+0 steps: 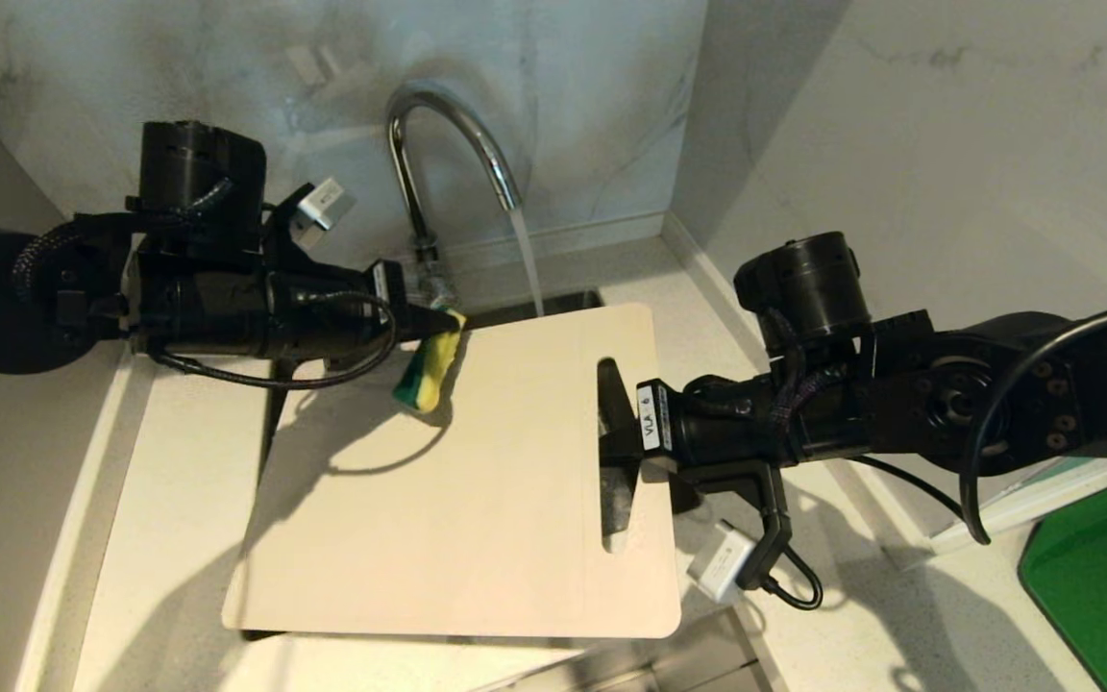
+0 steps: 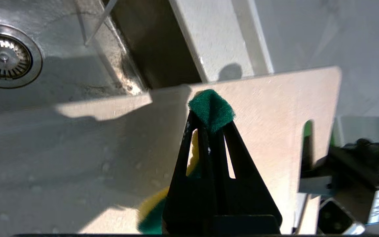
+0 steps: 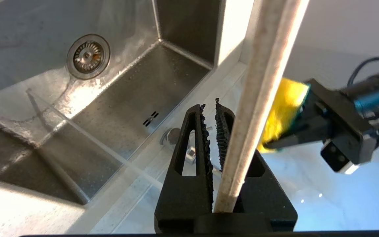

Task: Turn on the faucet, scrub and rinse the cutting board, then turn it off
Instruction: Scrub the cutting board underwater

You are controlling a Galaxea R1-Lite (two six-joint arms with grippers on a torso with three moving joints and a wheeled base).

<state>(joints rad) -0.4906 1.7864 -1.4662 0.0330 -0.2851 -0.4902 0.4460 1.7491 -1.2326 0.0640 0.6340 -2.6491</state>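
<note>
Water streams from the faucet (image 1: 448, 144) as left end effector (image 1: 438, 325) presses its clamped sponge (image 1: 429, 370) against the cutting board (image 1: 457, 481), right end effector (image 1: 611, 447) gripping the board's handle edge.

The head camera is looking down from above; both wrist cameras are peering close — all sharing the cutting board (image 1: 457, 481).

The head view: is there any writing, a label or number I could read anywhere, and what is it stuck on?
"VLA" with a small figure that looks like "6": on a white label on the right gripper, which holds the cutting board by its slot edge.
A white label on the left gripper: too edge-on to read.
No other writing shows.
</note>
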